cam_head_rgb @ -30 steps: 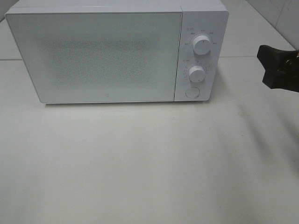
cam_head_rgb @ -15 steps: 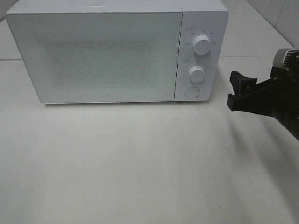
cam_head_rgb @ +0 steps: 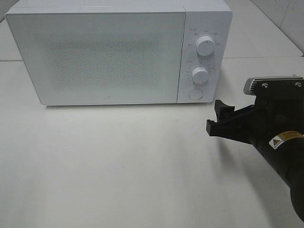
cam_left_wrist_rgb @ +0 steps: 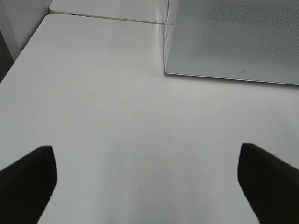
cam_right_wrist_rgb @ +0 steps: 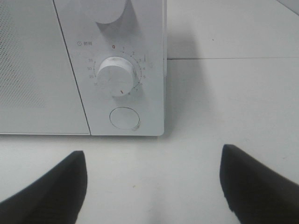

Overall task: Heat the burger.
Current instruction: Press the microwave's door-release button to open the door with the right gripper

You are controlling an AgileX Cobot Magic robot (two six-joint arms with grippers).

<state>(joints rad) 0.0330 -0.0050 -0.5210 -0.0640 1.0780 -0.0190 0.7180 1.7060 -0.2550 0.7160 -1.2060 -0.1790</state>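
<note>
Above the white table (cam_head_rgb: 118, 166) the right gripper (cam_head_rgb: 214, 116) hangs, jaws spread wide and empty, at five o'clock from the round button (cam_head_rgb: 195, 93) of the microwave (cam_head_rgb: 109, 57), its door closed, the left gripper (cam_left_wrist_rgb: 145, 186) gapes empty too, and where the burger is cannot be told.

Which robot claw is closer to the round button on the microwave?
Right. The right gripper hangs open just in front of the round button; the left gripper is by the opposite end of the microwave.
</note>
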